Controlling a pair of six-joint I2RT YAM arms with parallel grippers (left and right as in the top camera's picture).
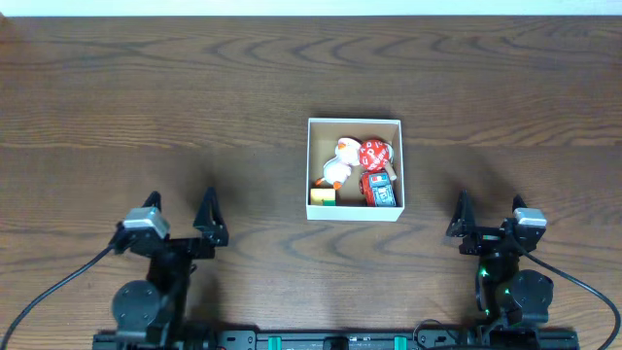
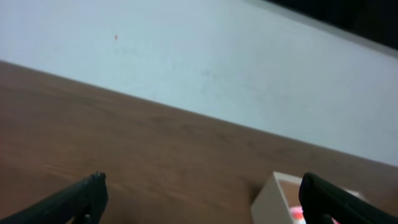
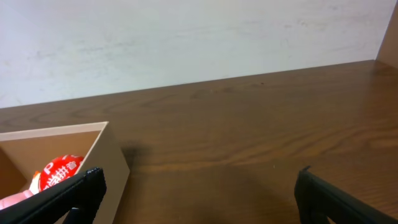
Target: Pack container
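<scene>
The container [image 1: 354,122], a square white-walled box with a tan inside, sits at the table's middle. It holds a white duck toy [image 1: 338,162], a red rattle drum, a red toy car [image 1: 380,189] and a yellow-green block [image 1: 323,196]. My left gripper [image 1: 181,216] is open and empty at the front left, well away from the box. My right gripper [image 1: 489,218] is open and empty at the front right. The left wrist view shows a corner of the box [image 2: 273,198]. The right wrist view shows its wall [image 3: 106,152] and the red rattle drum.
Dark wood table [image 1: 146,107] all around the box. A pale wall [image 3: 186,37] stands behind the table's far edge.
</scene>
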